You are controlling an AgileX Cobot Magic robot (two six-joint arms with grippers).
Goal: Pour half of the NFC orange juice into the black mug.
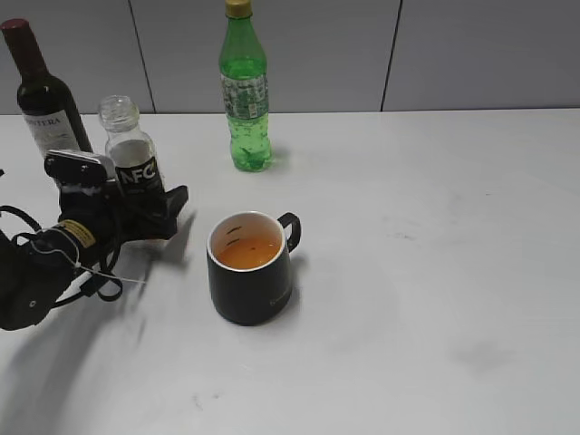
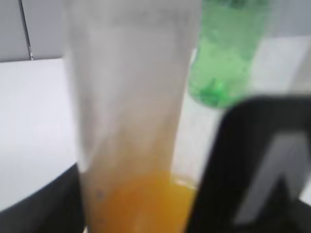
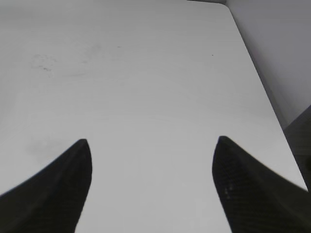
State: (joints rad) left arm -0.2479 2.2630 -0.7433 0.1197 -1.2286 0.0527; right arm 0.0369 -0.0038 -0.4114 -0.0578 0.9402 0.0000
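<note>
The NFC orange juice bottle [image 1: 136, 168] stands upright at the left of the table, uncapped, with a low level of orange liquid. My left gripper [image 1: 152, 207] is open around its lower part. In the left wrist view the bottle [image 2: 131, 97] fills the space between the jaws [image 2: 141, 204], with orange juice at the bottom. The black mug [image 1: 249, 276] stands to the right of the bottle, apart from it, handle to the right, holding orange juice. My right gripper [image 3: 153, 145] is open and empty over bare table; it does not show in the exterior view.
A dark wine bottle [image 1: 41, 91] stands behind the left arm. A tall green bottle [image 1: 245, 91] stands at the back centre and also shows in the left wrist view [image 2: 223, 58]. The white table [image 1: 435, 272] ends at a grey wall.
</note>
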